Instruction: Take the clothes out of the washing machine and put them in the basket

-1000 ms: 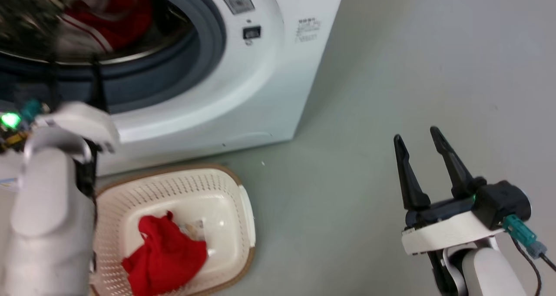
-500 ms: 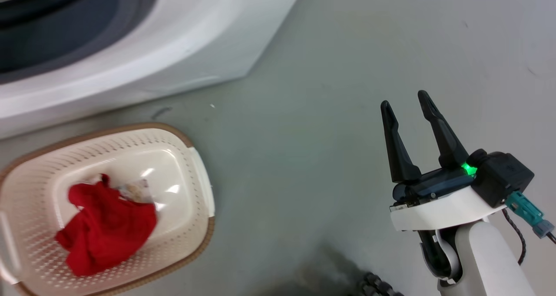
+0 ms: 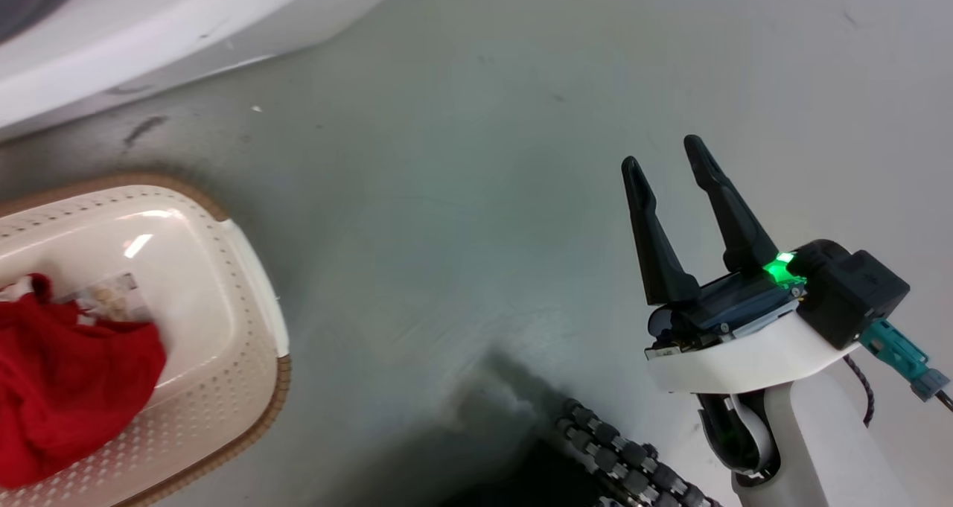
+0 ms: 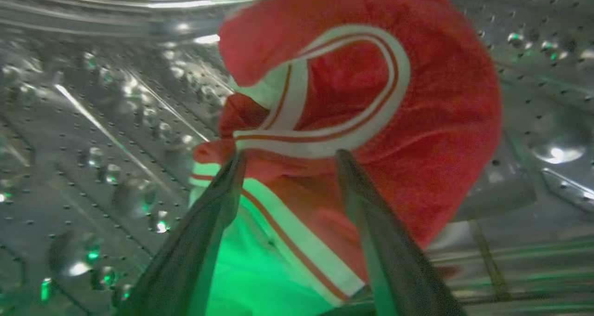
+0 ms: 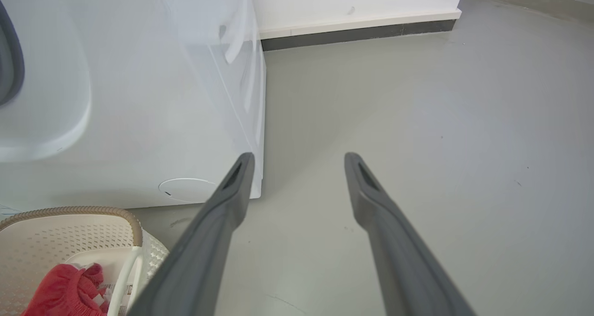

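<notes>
Inside the washing machine's perforated steel drum (image 4: 83,135), a red garment with white stripes (image 4: 371,102) lies bunched against the wall. My left gripper (image 4: 287,156) is open, its fingertips pointing towards the garment's white trim. The machine's white front (image 3: 112,38) (image 5: 153,98) stands at the upper left of the head view. The cream basket (image 3: 223,306) (image 5: 60,232) sits on the floor before it, holding a red garment (image 3: 67,388) (image 5: 65,293) and a paper label. My right gripper (image 3: 663,164) (image 5: 299,158) hangs open over bare floor, right of the basket.
Grey floor (image 3: 461,194) stretches between basket and right arm. A black ribbed cable conduit (image 3: 625,462) lies at the bottom of the head view. A white wall with a dark skirting (image 5: 352,28) runs behind the machine.
The head camera has swung down and to the right, so the machine and basket slid towards the upper left. The left arm has left the head view. The right gripper stays open.
</notes>
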